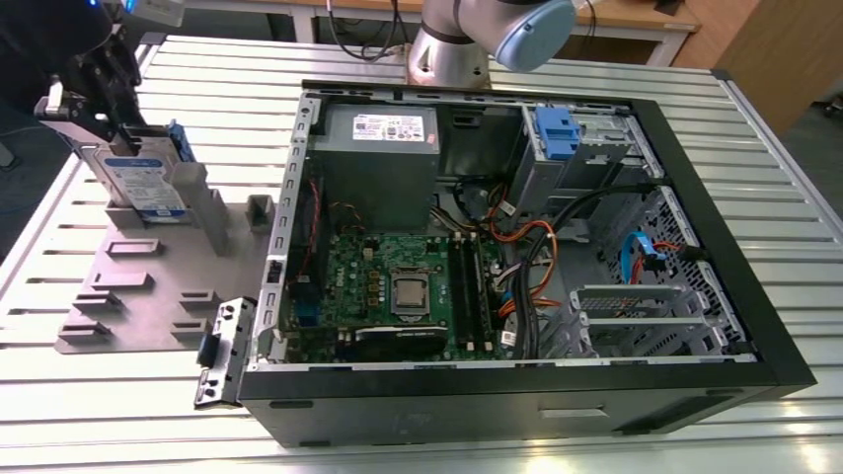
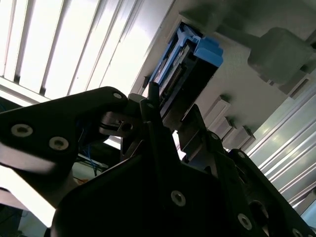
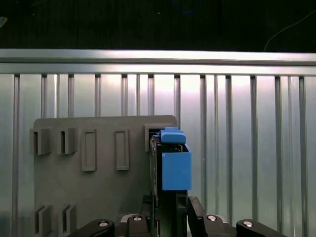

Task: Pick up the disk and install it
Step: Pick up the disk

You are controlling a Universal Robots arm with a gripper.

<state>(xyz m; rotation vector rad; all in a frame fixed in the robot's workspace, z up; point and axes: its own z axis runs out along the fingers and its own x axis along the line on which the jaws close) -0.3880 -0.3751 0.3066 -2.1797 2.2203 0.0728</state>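
Standing upright in the grey holder (image 1: 165, 286) by the desk's (image 1: 737, 118) far corner on the exterior view's left, the disk (image 1: 142, 188) is clamped in the tool (image 1: 113, 128). Pulled crooked, its blue rails (image 3: 176, 170) could jam in the slot and slip free.

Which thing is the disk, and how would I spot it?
At the exterior view's left, beside the open computer case, lies a grey holder plate. The disk is upright on edge there, clamped by the gripper. Unlike the grey blocks around it, it is silver with a white-and-blue label and blue rails.
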